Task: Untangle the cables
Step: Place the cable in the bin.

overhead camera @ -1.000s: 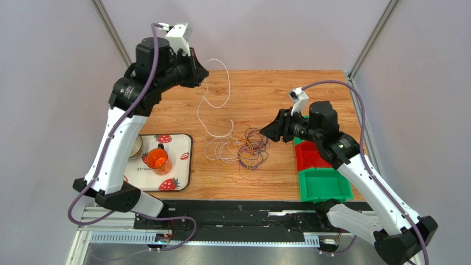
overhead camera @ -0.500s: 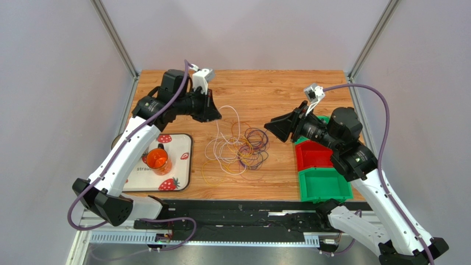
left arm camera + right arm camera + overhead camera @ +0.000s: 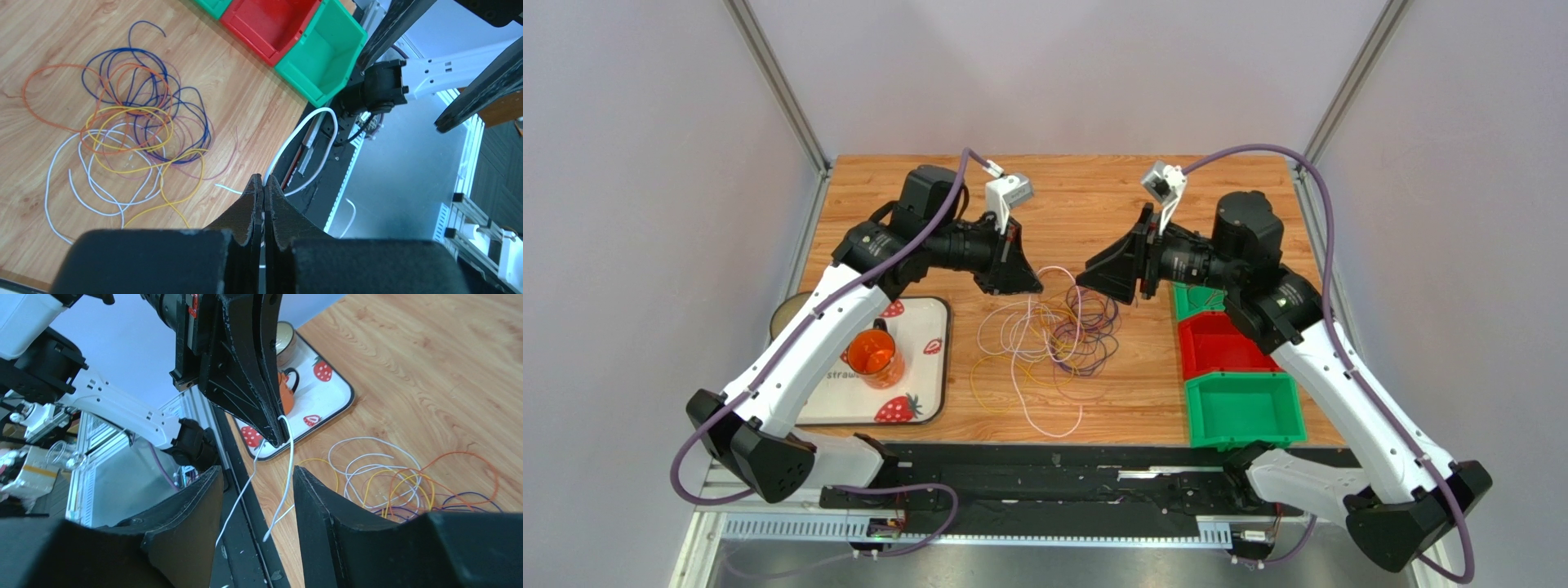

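The cables (image 3: 1059,336) lie as a tangle of purple, orange, yellow and white loops at the table's middle; they also show in the left wrist view (image 3: 132,122) and the right wrist view (image 3: 399,484). My left gripper (image 3: 1028,279) is shut on a white cable (image 3: 313,138), held above the tangle's far-left side. The cable hangs from its tips (image 3: 288,471) and trails to the near table edge (image 3: 1059,429). My right gripper (image 3: 1091,279) is open and empty, facing the left one from the right. The hanging white cable shows between its fingers (image 3: 258,471).
A strawberry-print tray (image 3: 922,368) with an orange cup (image 3: 870,355) sits at the near left, a bowl (image 3: 781,321) at its left edge. Red (image 3: 1216,349) and green (image 3: 1247,410) bins line the right side. The black base rail (image 3: 1075,472) runs along the near edge.
My left arm has come down from high at the back left, bringing the white cable over the tangle. My right gripper has swung left and now faces the left gripper closely.
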Robot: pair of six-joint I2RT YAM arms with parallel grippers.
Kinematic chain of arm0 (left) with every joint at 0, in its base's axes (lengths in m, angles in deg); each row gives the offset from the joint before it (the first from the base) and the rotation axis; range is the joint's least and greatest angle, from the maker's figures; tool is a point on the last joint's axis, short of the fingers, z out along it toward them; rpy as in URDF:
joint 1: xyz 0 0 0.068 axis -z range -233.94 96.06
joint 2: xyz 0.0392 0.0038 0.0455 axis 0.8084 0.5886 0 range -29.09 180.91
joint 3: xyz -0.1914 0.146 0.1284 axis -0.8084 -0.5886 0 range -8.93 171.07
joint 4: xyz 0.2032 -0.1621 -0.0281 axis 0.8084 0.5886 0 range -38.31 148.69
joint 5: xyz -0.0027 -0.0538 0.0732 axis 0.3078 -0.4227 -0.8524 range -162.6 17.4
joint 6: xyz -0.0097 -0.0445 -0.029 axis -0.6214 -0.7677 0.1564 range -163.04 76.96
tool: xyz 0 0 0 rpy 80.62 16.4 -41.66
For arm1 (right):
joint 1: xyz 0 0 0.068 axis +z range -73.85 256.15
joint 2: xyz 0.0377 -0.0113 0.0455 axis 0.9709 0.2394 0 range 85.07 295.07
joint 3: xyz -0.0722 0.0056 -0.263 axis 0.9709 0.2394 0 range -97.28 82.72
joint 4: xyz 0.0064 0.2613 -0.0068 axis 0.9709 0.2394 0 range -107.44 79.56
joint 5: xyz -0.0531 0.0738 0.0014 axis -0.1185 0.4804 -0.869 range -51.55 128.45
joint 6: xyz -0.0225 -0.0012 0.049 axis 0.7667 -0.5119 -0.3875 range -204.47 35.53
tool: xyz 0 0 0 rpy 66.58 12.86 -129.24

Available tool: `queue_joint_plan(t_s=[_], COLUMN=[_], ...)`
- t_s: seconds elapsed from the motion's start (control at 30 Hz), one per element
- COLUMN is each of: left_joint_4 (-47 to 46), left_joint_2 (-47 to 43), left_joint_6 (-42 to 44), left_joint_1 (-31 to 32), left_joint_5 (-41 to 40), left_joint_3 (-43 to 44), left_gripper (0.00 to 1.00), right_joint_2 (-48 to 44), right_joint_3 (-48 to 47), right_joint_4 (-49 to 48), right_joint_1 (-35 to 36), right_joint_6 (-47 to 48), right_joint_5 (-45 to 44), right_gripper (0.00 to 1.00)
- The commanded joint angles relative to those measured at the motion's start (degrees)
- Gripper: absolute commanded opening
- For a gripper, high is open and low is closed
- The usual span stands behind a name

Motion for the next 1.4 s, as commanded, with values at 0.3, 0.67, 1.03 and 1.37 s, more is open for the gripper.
queue_joint_plan(t_s=[0.3, 0.67, 1.03, 1.37], left_joint_4=[-1.8, -1.7, -1.7, -2.1], left_joint_2=[-1.8, -2.1, -2.5, -3.0], left_joint_6=[2.3, 2.7, 2.6, 2.6], left_joint_1=[0.8, 1.3, 1.8, 2.0], left_joint_5=[3.8, 4.5, 4.0, 4.4], left_joint_3=[-1.2, -1.5, -1.7, -1.9], left_gripper=[0.00, 0.00, 0.00, 0.00], right_joint_2=[5.0, 2.3, 0.4, 4.7], right_joint_3=[-4.7, -4.2, -1.8, -1.7], right_joint_4=[3.0, 0.8, -1.1, -1.2], right_joint_1=[6.7, 7.2, 7.2, 8.8], right_joint_6=[4.8, 4.9, 3.6, 3.5], right_joint_5=[-2.6, -9.5, -11.8, -11.8], right_gripper=[0.43, 0.41, 0.42, 0.41])
